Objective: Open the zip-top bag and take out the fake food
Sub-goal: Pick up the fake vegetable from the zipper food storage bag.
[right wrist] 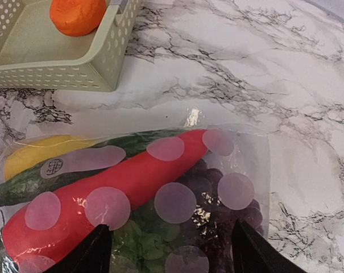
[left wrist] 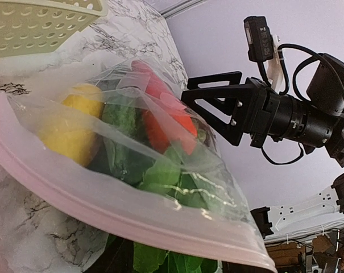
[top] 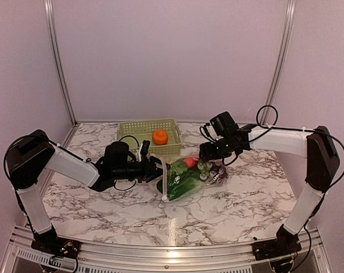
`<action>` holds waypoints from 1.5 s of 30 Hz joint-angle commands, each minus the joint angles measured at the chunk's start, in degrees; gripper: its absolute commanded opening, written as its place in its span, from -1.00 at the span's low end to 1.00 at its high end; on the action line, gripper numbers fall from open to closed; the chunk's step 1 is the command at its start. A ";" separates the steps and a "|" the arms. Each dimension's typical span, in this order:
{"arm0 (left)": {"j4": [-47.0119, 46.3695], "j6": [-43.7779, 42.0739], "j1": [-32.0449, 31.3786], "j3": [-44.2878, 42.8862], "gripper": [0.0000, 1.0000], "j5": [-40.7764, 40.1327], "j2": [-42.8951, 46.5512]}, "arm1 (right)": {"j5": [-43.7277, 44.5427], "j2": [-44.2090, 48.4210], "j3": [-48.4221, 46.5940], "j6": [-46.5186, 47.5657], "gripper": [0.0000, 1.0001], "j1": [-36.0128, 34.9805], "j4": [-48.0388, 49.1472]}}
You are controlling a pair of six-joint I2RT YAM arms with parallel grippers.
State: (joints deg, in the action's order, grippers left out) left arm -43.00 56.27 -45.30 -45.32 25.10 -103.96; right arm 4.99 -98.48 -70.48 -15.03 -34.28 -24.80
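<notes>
The clear zip-top bag (top: pixel 180 182) lies at the table's middle, zip strip (left wrist: pixel 132 213) toward my left arm. Inside it are fake food pieces: a long red piece (right wrist: pixel 132 182), a yellow one (right wrist: pixel 29 156), a dark green one (right wrist: pixel 18 187), green leaves (right wrist: pixel 143 239) and purple grapes (right wrist: pixel 234 210). My left gripper (top: pixel 159 169) is at the zip end. The bag drapes across its wrist view and hides its fingers. My right gripper (right wrist: pixel 174 253) is open just above the bag's closed end, a fingertip (right wrist: pixel 100 250) at each side of the leaves and grapes.
A pale green lattice basket (top: pixel 132 128) stands behind the bag near the back wall, with an orange fake fruit (top: pixel 159 136) inside it. Bare marble tabletop (top: pixel 228 205) lies in front and to both sides. Walls close in the back and sides.
</notes>
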 commanded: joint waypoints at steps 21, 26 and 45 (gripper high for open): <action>8.24 -4.42 -0.23 -7.17 -0.77 -0.18 -2.93 | 0.88 -1.07 3.07 -2.72 0.40 -0.61 4.11; 11.84 -6.54 -0.14 -7.63 -0.96 -1.42 -1.65 | 0.77 -1.07 3.42 -2.74 0.40 -0.61 5.03; 17.79 -10.69 1.24 -2.54 -1.00 -6.35 6.63 | 2.94 -0.08 3.99 -3.48 0.41 -0.54 5.36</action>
State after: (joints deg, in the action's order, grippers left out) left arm -28.25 47.64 -44.66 -49.63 20.67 -100.38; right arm 6.59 -98.87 -66.54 -17.98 -34.50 -19.29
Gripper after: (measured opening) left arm 0.015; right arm 0.705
